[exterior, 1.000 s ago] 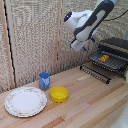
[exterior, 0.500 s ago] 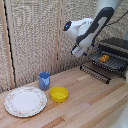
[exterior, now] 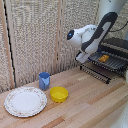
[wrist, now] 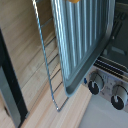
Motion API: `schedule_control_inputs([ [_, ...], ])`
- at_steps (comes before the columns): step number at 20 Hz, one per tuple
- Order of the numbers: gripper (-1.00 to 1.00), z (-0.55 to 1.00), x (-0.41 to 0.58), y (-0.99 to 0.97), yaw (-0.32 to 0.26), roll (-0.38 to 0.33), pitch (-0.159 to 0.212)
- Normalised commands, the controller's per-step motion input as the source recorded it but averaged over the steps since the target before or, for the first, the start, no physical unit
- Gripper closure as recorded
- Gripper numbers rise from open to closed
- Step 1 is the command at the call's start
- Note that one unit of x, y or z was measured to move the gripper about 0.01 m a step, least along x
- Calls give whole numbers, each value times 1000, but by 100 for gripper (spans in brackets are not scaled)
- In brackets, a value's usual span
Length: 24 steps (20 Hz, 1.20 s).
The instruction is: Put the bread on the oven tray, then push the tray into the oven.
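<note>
The bread (exterior: 103, 58) lies on the oven pan (exterior: 112, 63), pulled out in front of the oven (exterior: 118, 46) at the exterior view's right. The clamp (exterior: 81, 58) hovers beside it; its grip is open.

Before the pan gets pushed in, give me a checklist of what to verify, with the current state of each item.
1. Bread on the oven pan: ok, the orange chunk lies on the ribbed tray.
2. Bread lying flat: cannot tell, too small and blurred.
3. Pan pulled out in front of the oven: ok, it sits forward on the wire rack.
4. Clamp open or shut: open.
5. Clamp touching the pan: cannot tell; it hangs near the pan's edge at the exterior view's left.
</note>
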Motion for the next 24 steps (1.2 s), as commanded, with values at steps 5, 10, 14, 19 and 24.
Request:
schedule_control_inputs([
  [5, -100, -212, -71, -325, 145, -190, 2],
  [10, -100, -165, -60, -358, 138, -138, 16],
  [14, -100, -117, -101, -332, 128, -108, 40],
  [19, -100, -71, -21, -248, 85, -53, 54],
  [24, 100, -2, -1, -172, 100, 14, 76],
])
